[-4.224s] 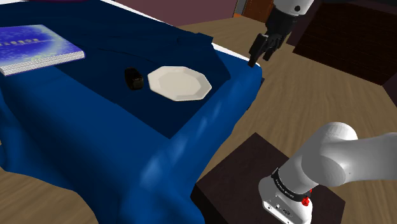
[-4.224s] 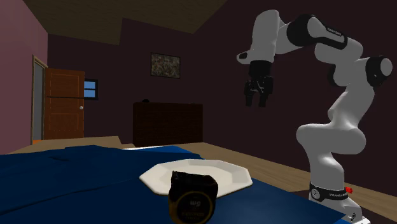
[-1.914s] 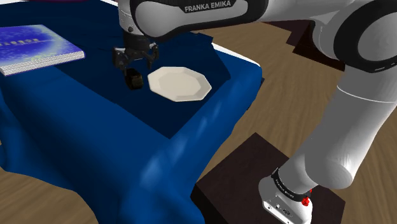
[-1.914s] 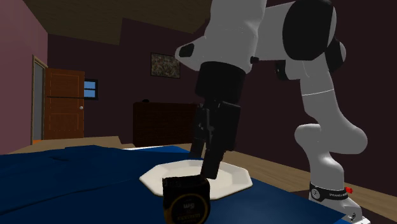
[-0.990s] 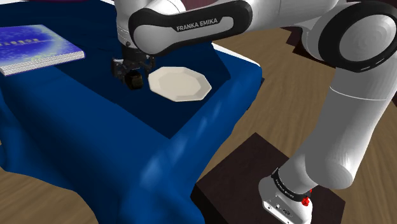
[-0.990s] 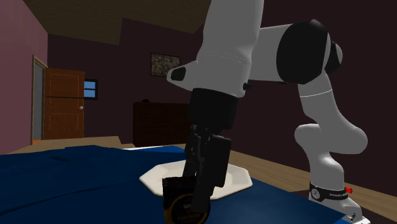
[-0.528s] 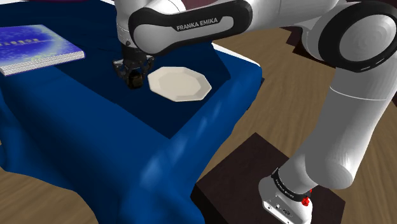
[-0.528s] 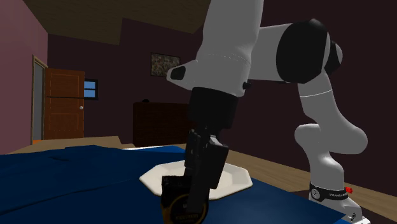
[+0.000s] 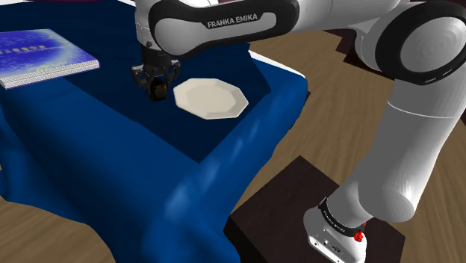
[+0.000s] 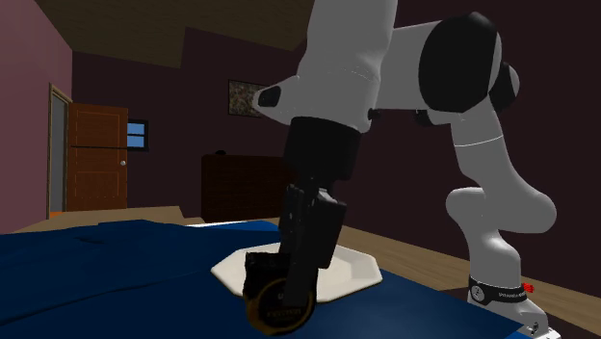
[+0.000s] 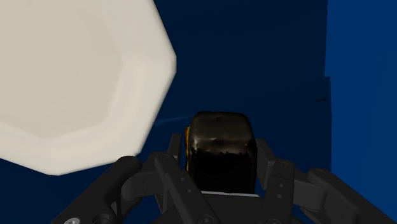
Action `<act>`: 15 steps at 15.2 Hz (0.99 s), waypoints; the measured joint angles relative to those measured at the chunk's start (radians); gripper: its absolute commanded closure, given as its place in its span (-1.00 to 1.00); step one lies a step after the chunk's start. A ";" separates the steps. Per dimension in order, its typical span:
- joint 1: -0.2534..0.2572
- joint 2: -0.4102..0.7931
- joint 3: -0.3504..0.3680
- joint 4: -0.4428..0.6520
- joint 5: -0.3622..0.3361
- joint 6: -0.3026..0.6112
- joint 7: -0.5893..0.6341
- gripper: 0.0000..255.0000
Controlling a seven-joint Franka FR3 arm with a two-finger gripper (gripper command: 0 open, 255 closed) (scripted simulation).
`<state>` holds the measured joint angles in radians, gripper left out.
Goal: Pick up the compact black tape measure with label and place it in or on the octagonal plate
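I'm seeing the jaws of my black gripper (image 11: 220, 167), spread a second ago, now pinching the compact black tape measure (image 11: 221, 143): grasp secured.

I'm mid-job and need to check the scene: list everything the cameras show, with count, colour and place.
tape measure: one, black with an orange rim, on the blue cover beside the plate
octagonal plate: one, off-white, on the blue cover
blue cover: one, dark blue, draped down to the floor
book: one, blue patterned, at the shoulder view's upper left on the cover
floor: brown wood
door: one, brown, at the second exterior view's left
framed picture: one, on the dark back wall
dresser: one, dark, below the picture
stand: one, dark box under the arm
arm: one, white
gripper: one, black, fingers clasping the tape measure
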<state>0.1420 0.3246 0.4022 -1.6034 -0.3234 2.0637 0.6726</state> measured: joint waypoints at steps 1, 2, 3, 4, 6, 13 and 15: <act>-0.001 -0.005 0.001 0.006 0.003 -0.010 -0.004 1.00; -0.001 -0.006 0.002 0.016 0.006 -0.022 -0.007 1.00; -0.002 -0.011 0.002 0.022 0.009 -0.030 -0.011 1.00; -0.002 -0.012 0.003 0.033 0.011 -0.042 -0.014 1.00; -0.001 -0.014 0.005 0.058 0.015 -0.069 -0.021 1.00; 0.006 -0.019 0.009 0.138 0.024 -0.153 -0.037 1.00; -0.018 -0.055 0.006 0.097 0.042 -0.139 -0.061 1.00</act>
<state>0.1235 0.2701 0.4081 -1.5063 -0.2816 1.9244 0.6115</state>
